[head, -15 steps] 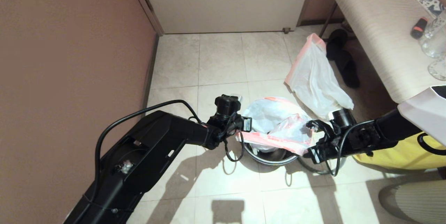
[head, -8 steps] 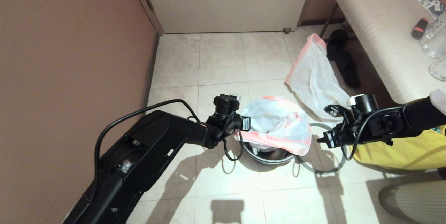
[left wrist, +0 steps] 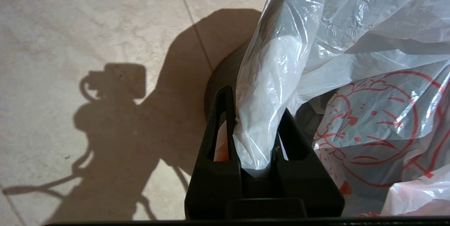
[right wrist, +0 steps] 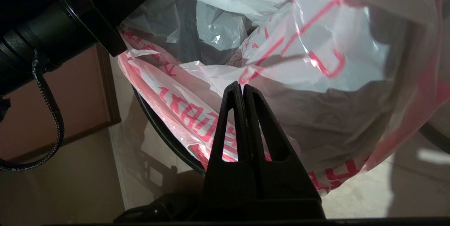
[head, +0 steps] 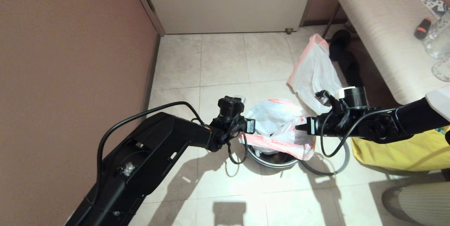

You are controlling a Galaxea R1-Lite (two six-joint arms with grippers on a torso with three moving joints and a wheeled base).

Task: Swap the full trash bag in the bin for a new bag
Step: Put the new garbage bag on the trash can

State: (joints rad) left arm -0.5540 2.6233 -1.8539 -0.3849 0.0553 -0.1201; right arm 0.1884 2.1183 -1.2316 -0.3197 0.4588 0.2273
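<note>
Left claw (left wrist: 255, 138): clenched on a bunched fold of the new bag (head: 277, 124) at the bin's (head: 272, 159) left rim.
Right claw (right wrist: 242, 90): fingers pressed together, empty, tips at the bag's right side.
Full trash bag (head: 316, 75): on the floor beyond the bin.

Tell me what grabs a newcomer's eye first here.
The new bag, white with red print, billows over the black bin mid-floor. The left gripper pinches its edge; the right gripper, shut and empty, points at it. The full bag lies behind.
</note>
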